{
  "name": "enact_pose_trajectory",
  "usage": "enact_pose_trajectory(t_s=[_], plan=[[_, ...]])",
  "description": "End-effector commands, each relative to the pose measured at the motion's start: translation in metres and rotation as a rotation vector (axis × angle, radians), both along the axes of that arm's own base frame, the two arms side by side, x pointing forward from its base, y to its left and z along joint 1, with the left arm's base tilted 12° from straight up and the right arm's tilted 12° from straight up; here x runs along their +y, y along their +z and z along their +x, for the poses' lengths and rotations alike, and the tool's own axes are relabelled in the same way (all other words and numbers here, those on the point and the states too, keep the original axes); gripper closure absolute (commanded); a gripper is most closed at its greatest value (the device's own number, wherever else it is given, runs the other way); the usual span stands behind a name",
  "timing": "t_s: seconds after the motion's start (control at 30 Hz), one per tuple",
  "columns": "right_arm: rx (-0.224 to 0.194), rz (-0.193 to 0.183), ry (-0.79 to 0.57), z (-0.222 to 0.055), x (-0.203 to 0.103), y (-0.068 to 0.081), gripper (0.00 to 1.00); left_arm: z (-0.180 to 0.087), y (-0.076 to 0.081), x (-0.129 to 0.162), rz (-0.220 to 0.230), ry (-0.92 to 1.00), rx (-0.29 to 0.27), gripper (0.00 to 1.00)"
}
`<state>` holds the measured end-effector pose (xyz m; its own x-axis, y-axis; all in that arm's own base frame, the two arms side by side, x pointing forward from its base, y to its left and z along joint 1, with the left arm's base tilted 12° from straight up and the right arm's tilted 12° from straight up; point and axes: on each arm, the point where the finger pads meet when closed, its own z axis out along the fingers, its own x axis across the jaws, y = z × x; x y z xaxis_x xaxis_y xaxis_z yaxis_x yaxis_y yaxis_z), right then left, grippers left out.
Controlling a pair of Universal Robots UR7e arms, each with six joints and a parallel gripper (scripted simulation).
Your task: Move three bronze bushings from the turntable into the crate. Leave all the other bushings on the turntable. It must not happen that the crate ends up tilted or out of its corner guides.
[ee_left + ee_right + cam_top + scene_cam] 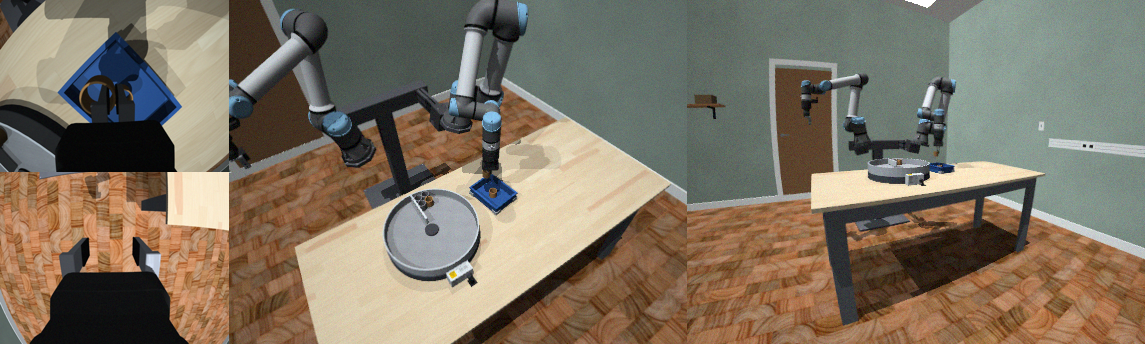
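"How is the left hand [488, 172] [937, 148] [112, 93] set?"

"It is clamped on the wall of a bronze bushing [486, 174] [935, 154] [82, 93], with one finger placed inside the ring. The piece is held above the blue crate [483, 201] [944, 170] [151, 88]."

"Is anything contained in the crate?"

"A second bronze bushing [493, 193] [940, 165] [131, 96] is seen in there, partly hidden by a finger in the left wrist view. No tilt can be made out; whether the corner guides are properly met cannot be told."

"And on the turntable [444, 252] [898, 176] [36, 146]?"

"Another bronze-coloured bushing [429, 199] [899, 162] [2, 137] is found beside a few grey bushings [422, 203], all gathered near a pale bar [419, 208]. A small control box [460, 273] [914, 179] is placed by the rim on the desk [554, 200] [987, 175] [194, 74] [201, 199]."

"What of the right hand [244, 159] [809, 120] [110, 246]?"

"Its fingers are spread wide apart, with nothing gripped. It is held well away from the crate, over the wooden floor [264, 215] [752, 250] [115, 246]."
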<state>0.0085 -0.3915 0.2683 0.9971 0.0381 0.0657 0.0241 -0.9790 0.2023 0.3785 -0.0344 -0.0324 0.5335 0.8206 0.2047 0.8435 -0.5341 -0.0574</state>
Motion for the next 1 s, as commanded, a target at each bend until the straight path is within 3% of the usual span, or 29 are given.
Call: enact_pose_trajectory(t_s=[0.0,0.4,0.97], plan=[[0.0,0.0,-0.001,-0.001,0.001,0.0,0.0,0.001,-0.028,0.007,0.001,0.0,0.0,1.0],[0.0,0.0,-0.001,-0.001,0.001,0.0,0.0,0.003,-0.056,0.013,0.001,0.0,0.0,1.0],[0.0,0.0,-0.001,-0.001,0.001,0.0,0.0,0.005,-0.056,0.011,-0.001,-0.001,-0.003,1.0]])
